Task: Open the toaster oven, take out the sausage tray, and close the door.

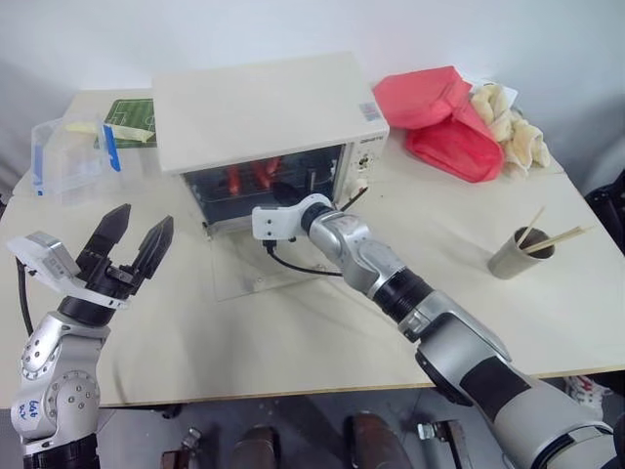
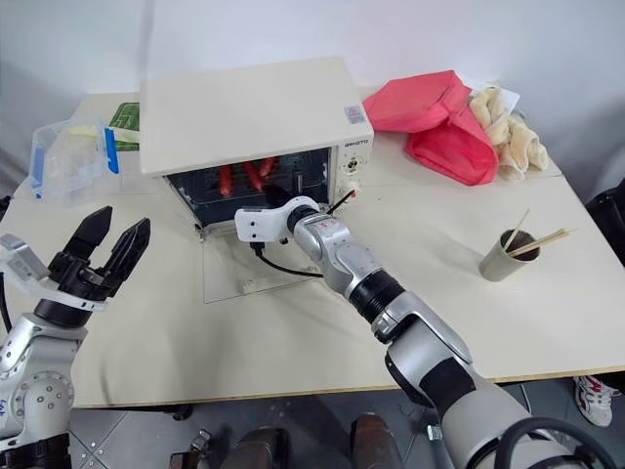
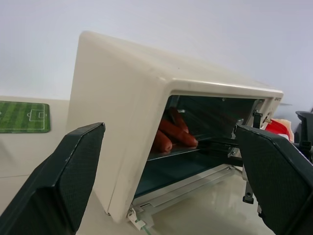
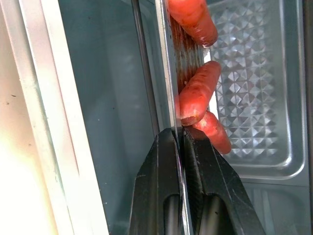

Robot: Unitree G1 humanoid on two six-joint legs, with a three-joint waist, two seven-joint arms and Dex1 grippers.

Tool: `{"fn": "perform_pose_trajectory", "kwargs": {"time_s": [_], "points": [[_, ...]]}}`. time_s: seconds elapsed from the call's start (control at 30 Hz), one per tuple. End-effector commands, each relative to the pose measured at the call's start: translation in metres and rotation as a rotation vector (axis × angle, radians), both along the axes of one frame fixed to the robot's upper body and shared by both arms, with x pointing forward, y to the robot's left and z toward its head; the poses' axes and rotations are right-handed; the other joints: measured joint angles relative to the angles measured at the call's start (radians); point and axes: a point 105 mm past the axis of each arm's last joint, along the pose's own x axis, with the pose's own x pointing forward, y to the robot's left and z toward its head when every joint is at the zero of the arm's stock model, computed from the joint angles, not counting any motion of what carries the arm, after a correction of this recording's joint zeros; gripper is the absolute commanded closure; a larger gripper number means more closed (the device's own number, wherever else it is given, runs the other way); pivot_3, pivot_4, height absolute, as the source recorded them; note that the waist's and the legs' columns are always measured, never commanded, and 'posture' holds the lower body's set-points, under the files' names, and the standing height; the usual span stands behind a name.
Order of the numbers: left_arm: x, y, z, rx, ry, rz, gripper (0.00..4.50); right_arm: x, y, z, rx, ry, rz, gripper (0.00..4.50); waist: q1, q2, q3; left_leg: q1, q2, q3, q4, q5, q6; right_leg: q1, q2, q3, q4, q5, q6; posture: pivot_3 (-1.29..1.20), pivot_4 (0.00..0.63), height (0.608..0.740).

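The cream-white toaster oven stands open at the back middle of the table. Its glass door lies folded down flat in front of it. Inside, the ridged silver sausage tray carries red sausages on the rack. My right gripper reaches into the oven mouth, shut on the tray's thin front rim. My left gripper hovers open and empty left of the door, pointing toward the oven. Its two fingers frame the oven's left side in the left wrist view.
A clear plastic box with blue clips and a green pitch-patterned mat sit left of the oven. A red bag and a cream cloth lie at the back right. A cup with chopsticks stands right.
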Motion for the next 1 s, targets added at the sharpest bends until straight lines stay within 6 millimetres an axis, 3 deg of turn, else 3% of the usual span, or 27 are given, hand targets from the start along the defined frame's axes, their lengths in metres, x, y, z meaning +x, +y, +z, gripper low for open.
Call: {"fn": "perform_pose_trajectory", "kwargs": {"time_s": [0.03,0.23,0.6,1.0], "points": [[-0.003,-0.005,0.004,0.016,-0.012,-0.051,0.00,-0.004,0.014,0.038,0.082,-0.093,0.045,4.39,0.000,0.000,0.000,0.000,0.000,0.000,0.000,0.000,0.000,0.000,0.000,0.000,0.000,0.000,0.000,0.00,0.150,0.740],[0.009,-0.015,-0.003,0.046,0.042,-0.143,0.00,-0.001,0.016,0.037,0.071,-0.089,0.051,4.39,0.000,0.000,0.000,0.000,0.000,0.000,0.000,0.000,0.000,0.000,0.000,0.000,0.000,0.000,0.000,0.00,0.150,0.740],[0.047,-0.007,-0.003,0.136,0.083,-0.228,0.00,-0.002,0.020,0.037,0.066,-0.082,0.068,4.39,-0.018,0.000,0.000,0.000,0.000,0.000,0.000,0.000,-0.001,0.000,0.001,-0.001,0.001,0.000,0.000,0.00,0.150,0.740],[0.055,-0.023,0.003,0.201,0.114,-0.401,0.00,0.000,0.018,0.038,0.067,-0.089,0.061,4.39,-0.026,0.000,0.000,0.000,0.000,-0.002,0.000,0.000,-0.001,0.000,0.001,-0.001,0.002,0.000,0.000,0.00,0.150,0.740]]}}
